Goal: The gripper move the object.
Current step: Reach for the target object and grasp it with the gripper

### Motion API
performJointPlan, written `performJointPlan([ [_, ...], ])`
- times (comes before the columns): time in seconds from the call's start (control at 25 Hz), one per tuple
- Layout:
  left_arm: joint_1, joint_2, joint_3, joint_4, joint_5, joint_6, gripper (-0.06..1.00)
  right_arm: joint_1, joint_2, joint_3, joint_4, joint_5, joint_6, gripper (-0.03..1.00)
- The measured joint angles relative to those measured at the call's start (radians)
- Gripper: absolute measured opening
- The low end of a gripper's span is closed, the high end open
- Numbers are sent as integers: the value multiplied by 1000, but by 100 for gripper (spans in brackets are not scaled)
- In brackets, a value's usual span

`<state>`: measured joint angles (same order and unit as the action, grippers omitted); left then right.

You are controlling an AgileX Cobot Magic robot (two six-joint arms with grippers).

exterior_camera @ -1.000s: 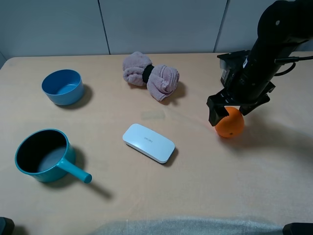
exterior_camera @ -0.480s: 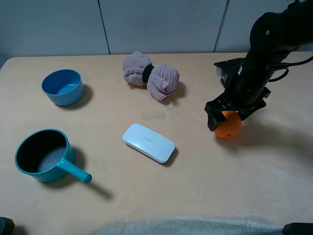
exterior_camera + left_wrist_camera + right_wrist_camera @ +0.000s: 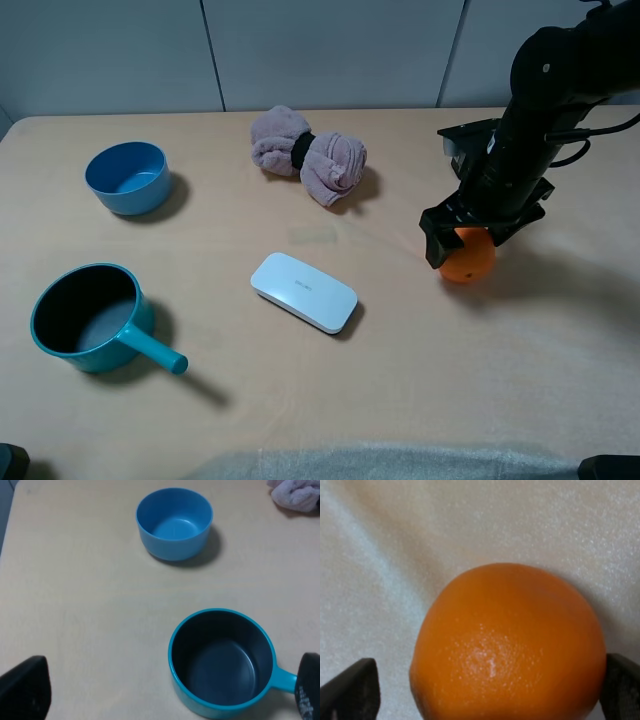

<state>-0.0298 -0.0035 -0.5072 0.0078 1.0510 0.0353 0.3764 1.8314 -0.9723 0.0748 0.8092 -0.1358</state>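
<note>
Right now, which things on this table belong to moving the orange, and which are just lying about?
Part of the job: right gripper, open astride the fruit; orange.

Just lying about: blue bowl; teal saucepan; white case; pink rolled towel.

Fruit point(image 3: 470, 262) at right, case point(image 3: 303, 292) at centre, towel point(image 3: 308, 154) behind, bowl point(image 3: 127, 177) behind saucepan point(image 3: 88, 320) at left

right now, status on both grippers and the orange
Right gripper open, astride the orange. Left gripper open, held high, short of the teal pot. White case lies apart from the orange.
</note>
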Motion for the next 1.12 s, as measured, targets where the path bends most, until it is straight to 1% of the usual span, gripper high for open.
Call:
performJointPlan([
  [1.12, 0, 0, 0, 0, 0, 0, 99, 0, 28, 0, -1, -3, 0, 69],
])
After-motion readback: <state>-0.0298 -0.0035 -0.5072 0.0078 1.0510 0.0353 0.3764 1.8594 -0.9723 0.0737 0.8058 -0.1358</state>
